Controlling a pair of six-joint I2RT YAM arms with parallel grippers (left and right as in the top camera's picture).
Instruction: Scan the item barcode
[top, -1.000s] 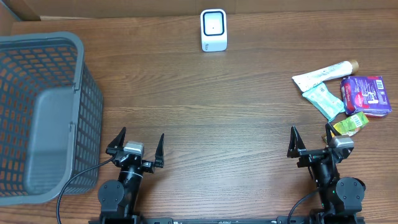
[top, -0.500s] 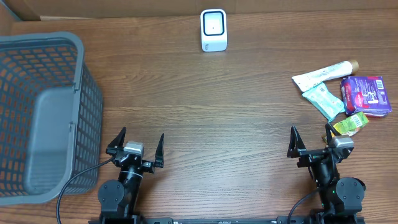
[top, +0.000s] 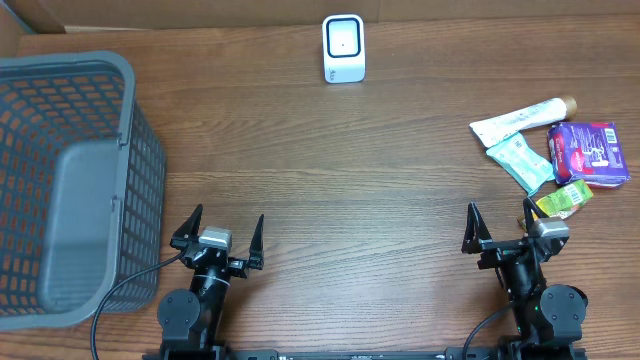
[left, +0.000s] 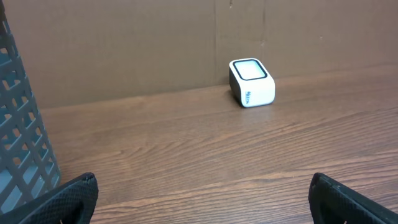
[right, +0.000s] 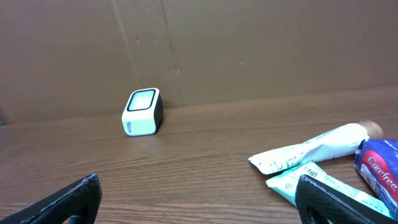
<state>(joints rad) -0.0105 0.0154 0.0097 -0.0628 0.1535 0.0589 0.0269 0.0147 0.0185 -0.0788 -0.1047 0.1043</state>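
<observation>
Brown wooden table (top: 350, 150), cardboard wall (left: 124, 50) behind, the white scanner (top: 343, 48) at its far edge; a toothpaste tube (top: 520, 120), teal packet (top: 520, 162) and purple pack (top: 590, 152) lie clustered well to the right of the scanner, nearer the arms. My left gripper (top: 227, 225) and right gripper (top: 498, 215) both gape wide, holding nothing. The teal packet looks light, soft and slick, so I'd pinch across its width, at the scanner-side end.

"Carefree" in white script on the purple packet (right: 380, 167), blue print on the white scanner (right: 142, 112) too small to read
</observation>
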